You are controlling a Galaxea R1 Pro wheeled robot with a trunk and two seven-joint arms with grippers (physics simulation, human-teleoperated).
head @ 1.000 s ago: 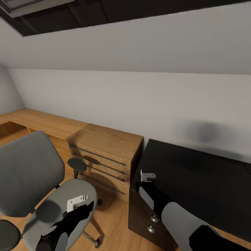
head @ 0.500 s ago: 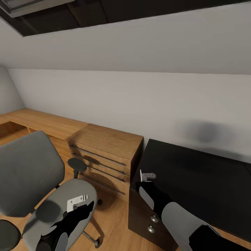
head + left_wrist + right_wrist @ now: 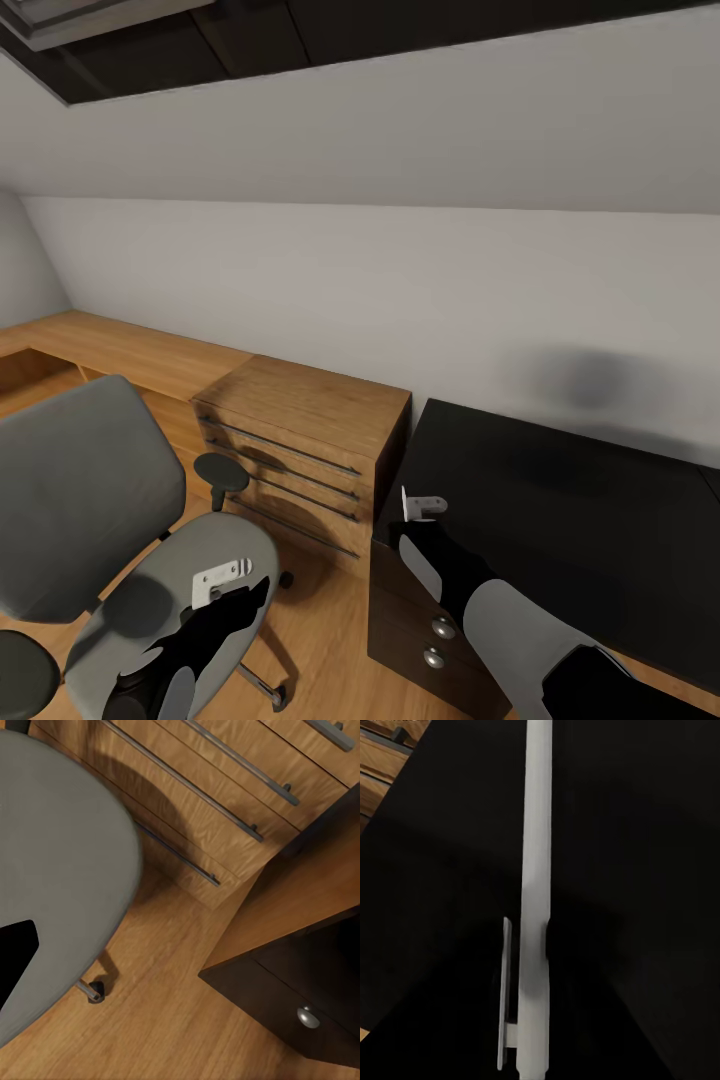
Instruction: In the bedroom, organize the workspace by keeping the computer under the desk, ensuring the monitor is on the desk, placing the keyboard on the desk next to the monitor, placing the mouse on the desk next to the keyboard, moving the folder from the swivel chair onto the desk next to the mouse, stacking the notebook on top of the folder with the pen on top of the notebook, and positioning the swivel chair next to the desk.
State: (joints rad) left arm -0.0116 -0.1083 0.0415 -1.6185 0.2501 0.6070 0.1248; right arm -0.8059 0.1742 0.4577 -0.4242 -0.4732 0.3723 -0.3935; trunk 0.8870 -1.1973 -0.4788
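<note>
Looking down from the head, the grey swivel chair [image 3: 110, 540] fills the lower left, its round seat under the left gripper [image 3: 222, 582], with a wooden drawer unit [image 3: 300, 450] just beside it and a black desk [image 3: 570, 520] beside that, against a white wall [image 3: 400, 290]. A long wooden counter [image 3: 120, 350] runs off behind the chair. The right gripper [image 3: 420, 507] hangs over the black desk's near left corner.

The left wrist view adds what the head camera misses: a chair caster [image 3: 93, 991] on the wooden floor [image 3: 165, 1020], the drawer unit's metal bar handles [image 3: 225, 802], and a round knob [image 3: 307, 1017] on the black desk's drawer front.

The right wrist view shows the pen [image 3: 536, 892], a slim white stick with a side clip, standing along the gripper axis over the dark desk top; the right gripper is closed on it. Whether the left gripper's fingers are apart or together I cannot tell.

Nothing differs from half a second or a second ago: arms, chair and camera all sit as they did
</note>
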